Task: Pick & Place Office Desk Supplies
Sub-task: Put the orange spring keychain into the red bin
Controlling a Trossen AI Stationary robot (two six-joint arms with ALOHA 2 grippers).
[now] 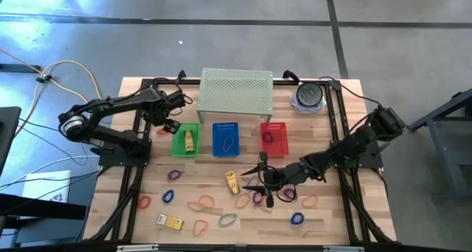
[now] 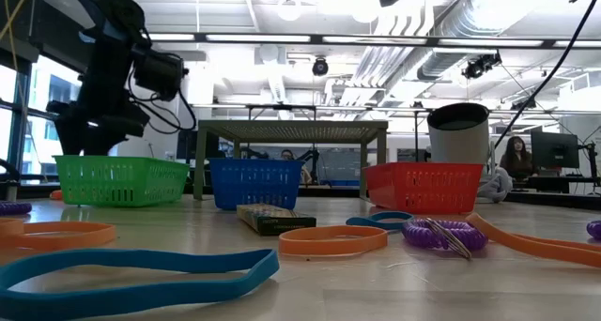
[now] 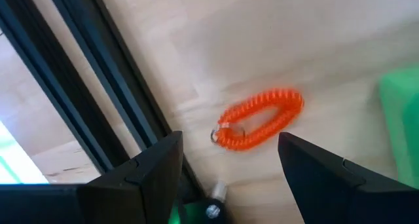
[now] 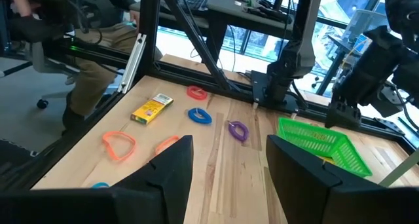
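An orange-red coiled loop [image 3: 258,119] lies flat on the wood beside the green basket [image 1: 186,139]. My left gripper [image 3: 229,144] points down just above it, open, a finger on either side, touching nothing; it stands at the table's far left [image 1: 167,126]. My right gripper [image 1: 259,181] hovers level over the middle of the table, open [image 4: 229,149], with nothing between its fingers. Coloured loops such as a blue one [image 1: 168,196] and a purple one [image 4: 238,130] lie scattered on the wood, with yellow packets [image 1: 232,182] [image 1: 171,222]. Another packet [image 1: 189,141] lies in the green basket.
A blue basket [image 1: 226,138] and a red basket [image 1: 273,136] stand right of the green one, before a pale green perforated shelf [image 1: 236,92]. A round grey object [image 1: 308,97] sits at the far right. A black frame rail [image 3: 98,99] runs close by the left gripper.
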